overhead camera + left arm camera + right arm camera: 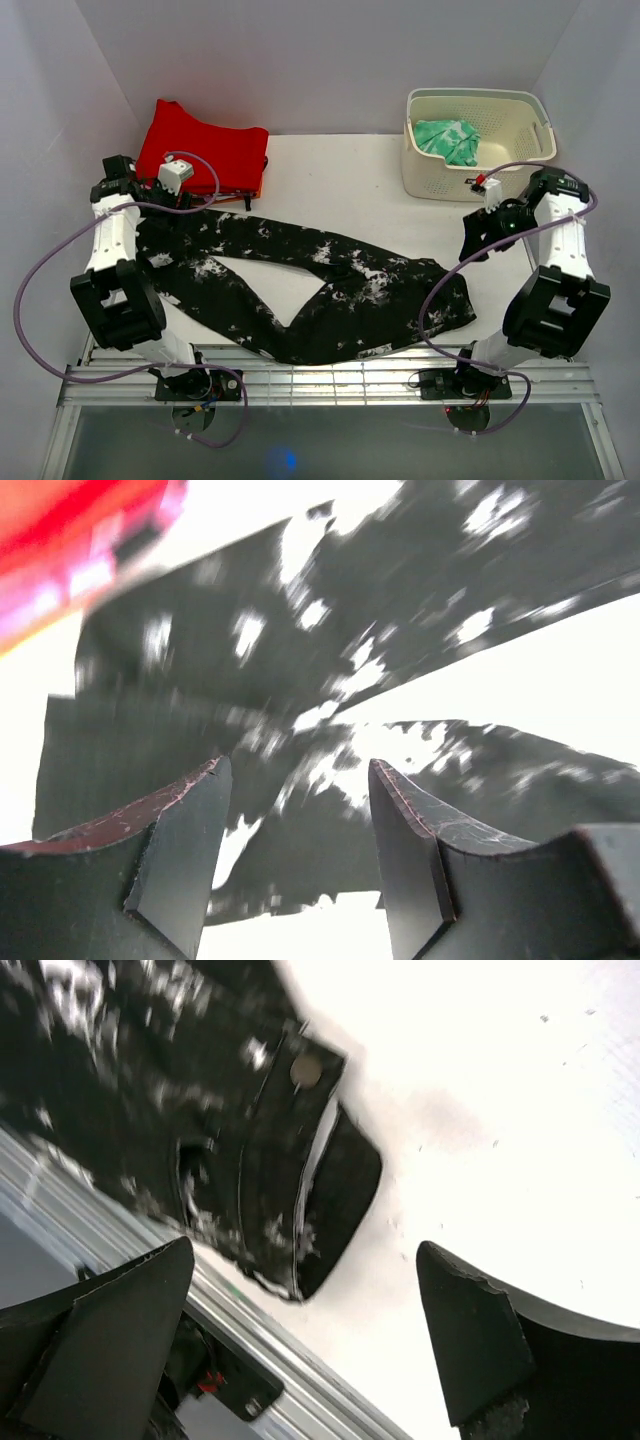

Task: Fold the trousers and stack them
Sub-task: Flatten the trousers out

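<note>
The trousers (330,290), black with white splatter, lie spread flat on the white table, the two legs running left and the waist at the right. My left gripper (185,203) is open and empty, hovering above the far leg's end; in the left wrist view both legs (300,650) lie below its open gripper (300,770). My right gripper (472,243) is open and empty, just above and beyond the waist. The right wrist view shows the waistband with its button (305,1070) ahead of the open gripper (305,1250), with its corner reaching in between the jaws.
A folded red garment (205,150) lies at the back left, close to my left gripper, and shows in the left wrist view (70,530). A cream basket (440,175) holding green patterned cloth (448,138) stands back right. A metal rail (330,375) lines the near edge.
</note>
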Controlling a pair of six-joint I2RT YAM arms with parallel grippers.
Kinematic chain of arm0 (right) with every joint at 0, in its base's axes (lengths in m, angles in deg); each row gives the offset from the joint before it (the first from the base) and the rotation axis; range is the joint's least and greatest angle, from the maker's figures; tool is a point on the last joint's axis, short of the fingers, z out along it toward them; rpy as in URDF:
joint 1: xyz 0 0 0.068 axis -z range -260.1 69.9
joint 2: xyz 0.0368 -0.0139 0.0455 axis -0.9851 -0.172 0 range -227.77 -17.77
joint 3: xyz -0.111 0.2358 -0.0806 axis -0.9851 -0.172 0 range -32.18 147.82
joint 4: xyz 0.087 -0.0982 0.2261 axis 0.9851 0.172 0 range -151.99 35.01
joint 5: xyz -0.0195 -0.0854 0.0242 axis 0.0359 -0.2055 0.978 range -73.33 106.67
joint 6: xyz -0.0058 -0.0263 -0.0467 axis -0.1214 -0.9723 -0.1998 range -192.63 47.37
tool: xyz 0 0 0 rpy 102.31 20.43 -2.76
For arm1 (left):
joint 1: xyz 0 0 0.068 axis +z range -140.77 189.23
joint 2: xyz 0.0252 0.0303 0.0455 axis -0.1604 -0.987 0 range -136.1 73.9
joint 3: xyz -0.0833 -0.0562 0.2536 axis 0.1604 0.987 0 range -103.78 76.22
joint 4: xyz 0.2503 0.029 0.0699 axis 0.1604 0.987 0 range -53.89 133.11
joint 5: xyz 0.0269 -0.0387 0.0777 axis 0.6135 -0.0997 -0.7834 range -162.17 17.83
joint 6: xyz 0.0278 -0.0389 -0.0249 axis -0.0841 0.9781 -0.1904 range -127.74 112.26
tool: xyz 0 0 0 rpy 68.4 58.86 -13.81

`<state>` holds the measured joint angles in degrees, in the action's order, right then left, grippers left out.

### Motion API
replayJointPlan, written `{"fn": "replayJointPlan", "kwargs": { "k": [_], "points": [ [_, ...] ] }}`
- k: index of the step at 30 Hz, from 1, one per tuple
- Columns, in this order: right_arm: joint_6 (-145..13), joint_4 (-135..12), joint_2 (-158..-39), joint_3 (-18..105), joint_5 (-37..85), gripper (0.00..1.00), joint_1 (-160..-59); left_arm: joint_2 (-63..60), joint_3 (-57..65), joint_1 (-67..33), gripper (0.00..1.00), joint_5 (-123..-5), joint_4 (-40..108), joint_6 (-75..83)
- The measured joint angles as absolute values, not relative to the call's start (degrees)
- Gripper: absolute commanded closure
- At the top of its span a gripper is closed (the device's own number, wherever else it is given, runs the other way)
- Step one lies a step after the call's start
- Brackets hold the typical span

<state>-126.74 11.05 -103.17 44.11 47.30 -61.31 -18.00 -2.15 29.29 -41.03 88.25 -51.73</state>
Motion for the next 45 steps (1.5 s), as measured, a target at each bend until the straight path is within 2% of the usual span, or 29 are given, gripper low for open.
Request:
{"fn": "replayJointPlan", "kwargs": {
  "k": [8, 13, 15, 18, 19, 20, 21, 22, 23, 29, 32, 36, 39, 45],
  "points": [
    [-107.37, -1.15, -118.58, 43.59, 51.28, 0.0, -61.31, -15.01, -2.0, 22.25, 0.32, -38.34, 86.46, -48.36],
    [-99.33, -7.68, -120.07, 37.2, 51.26, 0.0, -61.99, -15.05, -2.0, 22.25, 0.32, -38.34, 85.34, -46.02],
    [-96.97, -9.76, -120.53, 35.3, 51.82, 0.05, -62.93, -14.92, -1.95, 22.25, 0.32, -38.5, 84.77, -45.32],
    [-94.63, -11.09, -122.58, 33.84, 53.59, 0.3, -64.76, -14.37, -1.41, 22.25, 0.32, -38.69, 83.79, -44.49],
    [-93.69, -11.31, -123.98, 33.6, 55.08, 0.57, -65.49, -14.26, -1.32, 22.25, 0.32, -38.72, 83.7, -44.08],
    [-93.75, -11.31, -124.05, 33.6, 55.12, 0.58, -66.1, -14.15, -1.25, 22.25, 0.32, -38.76, 83.62, -43.66],
    [-94.04, -11.4, -124.22, 33.6, 56.11, 0.65, -66.91, -14.11, -1.25, 22.25, 0.32, -38.76, 83.53, -43.2],
    [-94.23, -11.38, -124.07, 33.66, 57.38, 0.83, -67.56, -14.09, -1.25, 22.25, 0.32, -38.78, 83.38, -42.72],
    [-94.93, -11.29, -123.15, 33.77, 58.45, 0.92, -68.3, -14.09, -1.25, 22.25, 0.32, -38.78, 83.2, -42.09],
    [-101.23, -9.1, -109.67, 37.27, 61.59, 0.92, -76.28, -14.07, -1.32, 22.25, 0.33, -38.08, 81.39, -37.19],
    [-104.59, -11.47, -98.32, 37.71, 59.28, 0.92, -86.84, -14.07, -1.63, 22.27, 0.34, -36.97, 80.21, -33.52],
    [-108.88, -16.25, -84.31, 32.72, 51.5, 0.92, -107.36, -14.07, -2.63, 22.29, 0.35, -34.52, 78.89, -29.19],
    [-112.27, -17.39, -79.63, 26.43, 46.45, 0.92, -118.36, -13.85, -3.2, 22.49, 0.34, -31.39, 78.22, -27.11],
    [-119.74, -15.38, -79.39, 15.37, 36.17, 0.92, -129.44, -13.19, -3.24, 22.23, 0.33, -24.16, 79.64, -27.27]
  ]
}}
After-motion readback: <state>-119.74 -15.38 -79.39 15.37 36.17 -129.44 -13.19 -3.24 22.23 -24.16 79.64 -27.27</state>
